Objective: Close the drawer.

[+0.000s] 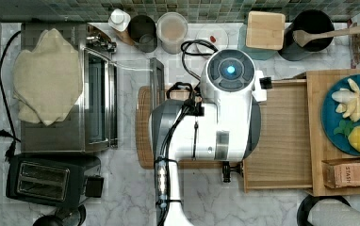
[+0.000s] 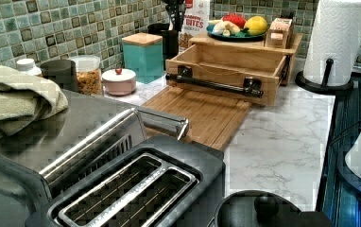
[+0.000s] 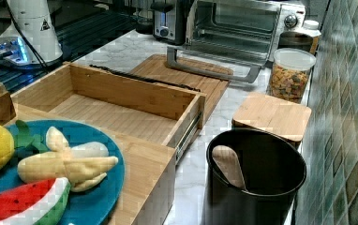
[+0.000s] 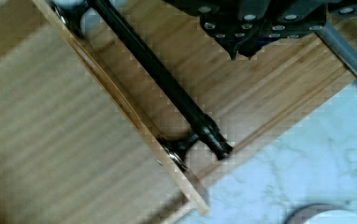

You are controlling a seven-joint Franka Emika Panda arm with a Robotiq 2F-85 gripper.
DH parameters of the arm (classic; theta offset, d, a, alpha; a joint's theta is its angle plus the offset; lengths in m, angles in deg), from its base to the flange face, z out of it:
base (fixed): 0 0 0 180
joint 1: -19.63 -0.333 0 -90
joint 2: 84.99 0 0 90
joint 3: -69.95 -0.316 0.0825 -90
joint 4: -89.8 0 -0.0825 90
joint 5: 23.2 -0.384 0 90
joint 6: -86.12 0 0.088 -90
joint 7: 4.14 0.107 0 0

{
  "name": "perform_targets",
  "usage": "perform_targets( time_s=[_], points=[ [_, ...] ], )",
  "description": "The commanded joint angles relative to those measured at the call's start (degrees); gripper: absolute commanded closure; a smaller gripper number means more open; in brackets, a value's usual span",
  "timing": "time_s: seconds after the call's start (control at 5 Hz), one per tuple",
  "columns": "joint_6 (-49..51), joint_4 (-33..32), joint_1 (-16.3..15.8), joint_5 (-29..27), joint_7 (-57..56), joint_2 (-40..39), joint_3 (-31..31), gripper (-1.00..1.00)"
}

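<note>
The drawer (image 1: 282, 136) is a shallow light-wood tray, pulled out of the wooden stand (image 1: 317, 141) toward the top view's left, and it is empty inside (image 3: 121, 117). A black bar handle (image 2: 216, 85) runs across its front panel (image 2: 221, 93). In the wrist view my gripper (image 4: 244, 51) hangs shut above the cutting board (image 4: 260, 93), just outside the front panel and beside the handle (image 4: 167, 84), touching neither. It holds nothing. In the top view the white arm (image 1: 216, 122) covers the drawer's front.
The grooved cutting board (image 2: 202, 116) lies in front of the drawer. A toaster oven (image 1: 98, 101) with its door down and a toaster (image 1: 44, 181) stand beyond it. A plate of toy fruit (image 1: 352, 113) tops the stand. A paper towel roll (image 2: 334, 40) stands nearby.
</note>
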Motion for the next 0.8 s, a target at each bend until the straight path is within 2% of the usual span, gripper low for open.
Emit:
perform_targets(
  time_s=[0.2, 0.4, 0.8],
  points=[
    [-5.94, -13.24, -1.17, -1.16, -19.04, 8.34, -1.27, 1.00],
    [-9.79, -16.57, -1.33, -0.07, -23.99, 8.46, -0.93, 1.00],
    [-18.32, -23.23, -2.02, 3.71, -22.30, 7.02, -1.78, 1.00]
  ],
)
